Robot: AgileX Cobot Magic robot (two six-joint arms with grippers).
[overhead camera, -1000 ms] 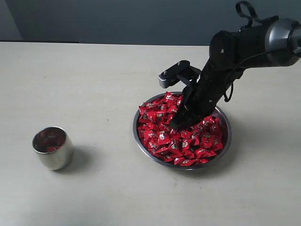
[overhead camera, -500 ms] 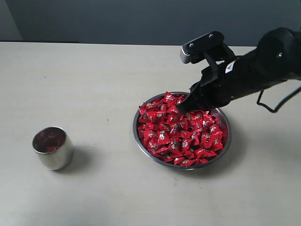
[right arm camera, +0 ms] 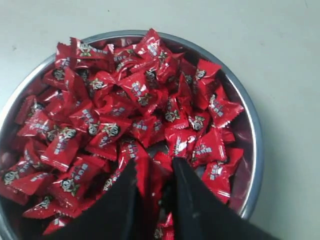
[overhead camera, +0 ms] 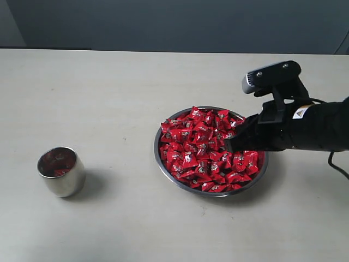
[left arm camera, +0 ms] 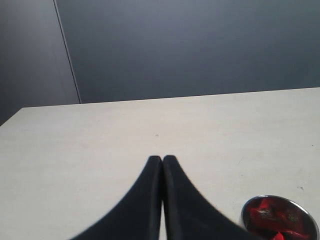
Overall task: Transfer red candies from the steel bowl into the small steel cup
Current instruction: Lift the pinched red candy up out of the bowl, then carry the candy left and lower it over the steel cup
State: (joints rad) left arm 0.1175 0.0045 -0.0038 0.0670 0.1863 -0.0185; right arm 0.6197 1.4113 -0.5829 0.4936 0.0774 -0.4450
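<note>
The steel bowl (overhead camera: 156,158) sits right of centre, heaped with red candies (overhead camera: 193,150). My right gripper (overhead camera: 228,146) lies low over the bowl's right half, reaching in from the right. In the right wrist view its fingers (right arm camera: 154,167) are shut on a red candy (right arm camera: 150,176), held above the pile inside the bowl's rim (right arm camera: 255,131). The small steel cup (overhead camera: 61,171) stands upright at the far left with red candy showing inside. My left gripper (left arm camera: 162,159) is shut and empty above the bare table, the cup (left arm camera: 246,214) just beside it.
The pale table (overhead camera: 120,98) runs back to a dark wall. A wide stretch of tabletop separates the cup and the bowl. The right arm's black body (overhead camera: 316,131) stretches off the right edge.
The right gripper rose out of the candy pile, then swung right and down to a flatter pose over the bowl's right side. Bowl and cup have not moved.
</note>
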